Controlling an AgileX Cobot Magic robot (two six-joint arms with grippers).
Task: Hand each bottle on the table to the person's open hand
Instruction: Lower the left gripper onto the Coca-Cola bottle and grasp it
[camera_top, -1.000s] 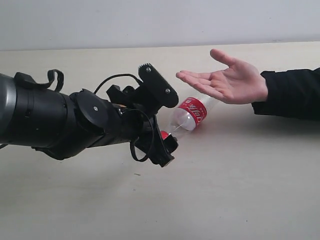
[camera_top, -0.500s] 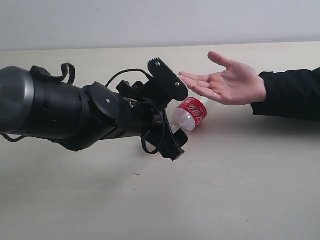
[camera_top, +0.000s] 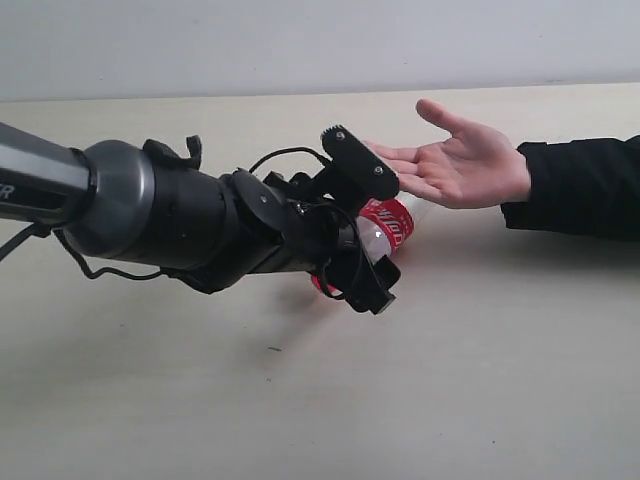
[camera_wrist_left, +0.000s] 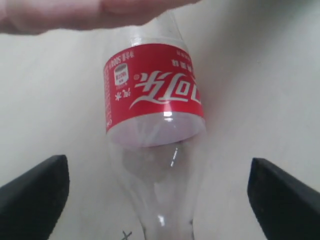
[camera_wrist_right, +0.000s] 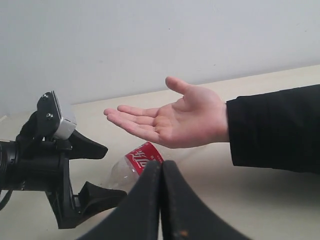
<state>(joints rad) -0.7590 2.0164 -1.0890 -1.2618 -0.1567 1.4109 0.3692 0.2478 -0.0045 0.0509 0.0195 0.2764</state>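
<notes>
1. Bottle (camera_top: 396, 222): clear plastic, red label. Lies on its side on table (camera_top: 500, 380), directly below fingertips of person's open hand (camera_top: 465, 165). Neck end pts twd left gripper (camera_top: 388, 243).
2. Left gripper: jaws spread wide, one finger either side of bottle's neck end. Clear gaps both sides in wrist view; nothing grasped.
3. Person's open hand: palm up, fingers spread, empty, held above table. Black sleeve (camera_top: 580, 190) at wrist.
4. Right gripper (camera_wrist_right: 161, 172): jaws pressed together, nothing betw. them. Sits apart from bottle, on the near side of it in its own wrist view.
</notes>
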